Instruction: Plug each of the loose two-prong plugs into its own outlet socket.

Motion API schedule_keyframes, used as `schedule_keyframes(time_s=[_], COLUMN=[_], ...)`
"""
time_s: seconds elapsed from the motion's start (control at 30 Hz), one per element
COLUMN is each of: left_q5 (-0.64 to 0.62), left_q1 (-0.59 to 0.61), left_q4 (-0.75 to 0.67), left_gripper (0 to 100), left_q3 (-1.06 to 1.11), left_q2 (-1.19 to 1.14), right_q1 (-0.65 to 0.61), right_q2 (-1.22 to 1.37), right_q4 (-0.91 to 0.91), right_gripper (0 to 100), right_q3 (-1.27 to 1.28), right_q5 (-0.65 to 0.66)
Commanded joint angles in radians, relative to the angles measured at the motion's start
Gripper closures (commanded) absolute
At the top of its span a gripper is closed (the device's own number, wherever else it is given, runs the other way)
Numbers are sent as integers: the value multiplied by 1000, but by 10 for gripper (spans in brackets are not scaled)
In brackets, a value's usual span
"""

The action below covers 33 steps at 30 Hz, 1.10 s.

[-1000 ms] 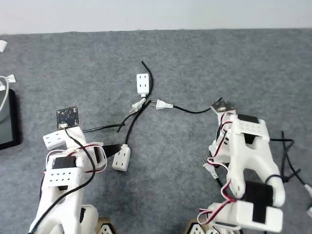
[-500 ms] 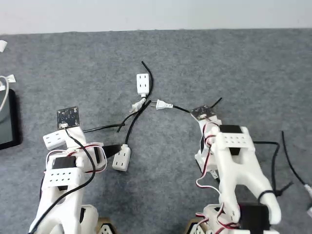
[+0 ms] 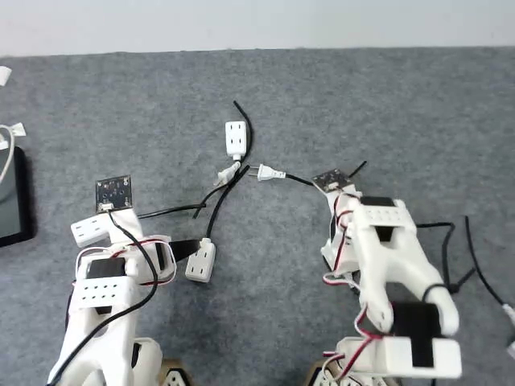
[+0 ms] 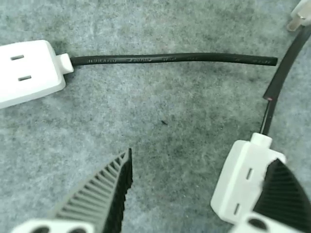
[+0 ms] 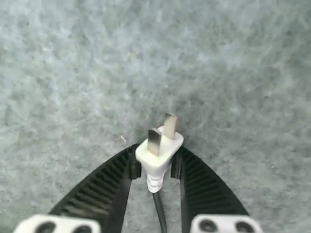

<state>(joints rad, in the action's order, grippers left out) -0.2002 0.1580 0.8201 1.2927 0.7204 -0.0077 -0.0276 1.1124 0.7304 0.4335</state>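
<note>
Clamping a white plug (image 5: 159,148), the right pincer (image 5: 155,160) angles toward the table (image 5: 73,73).

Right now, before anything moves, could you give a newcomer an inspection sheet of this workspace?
Surface: grey carpet-like mat, flat.
Job's things: one white two-prong plug held, prongs pointing away from the gripper; left loose plug and right loose plug lie mid-mat; far white outlet socket, near socket and third socket, nothing plugged in.
Clutter: dark flat device at the mat's left edge.
Grippers: left gripper open, one finger beside the near socket; right gripper shut on the held plug.
Cables: short black cords on plugs and sockets, crossing mid-mat; red and white arm wires.
Surroundings: pale wall behind.
</note>
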Motion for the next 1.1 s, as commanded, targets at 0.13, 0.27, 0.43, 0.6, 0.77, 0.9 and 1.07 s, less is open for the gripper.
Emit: schedule_keyframes(time_s=[0.13, 0.27, 0.43, 0.6, 0.77, 0.9, 1.07], left_q5=[9, 9, 11, 11, 11, 11, 11], left_q1=[6, 6, 6, 6, 6, 6, 6], left_q4=[-20, -20, -20, -20, -20, -20, -21], left_gripper=[618, 618, 618, 618, 618, 618, 618], left_q3=[-7, -7, -7, -7, -7, -7, -7], left_q2=[18, 18, 18, 18, 18, 18, 18], right_q1=[65, 73, -25, -122, -189, -242, -254], right_q2=[61, 58, 27, -10, -25, -22, -21], right_q4=[5, -4, 7, 36, 113, 140, 196], right_gripper=[989, 989, 990, 990, 990, 988, 790], right_q3=[-117, -183, -256, -255, -238, -216, -262], right_q5=[3, 43, 390, 850, 1171, 1289, 1183])
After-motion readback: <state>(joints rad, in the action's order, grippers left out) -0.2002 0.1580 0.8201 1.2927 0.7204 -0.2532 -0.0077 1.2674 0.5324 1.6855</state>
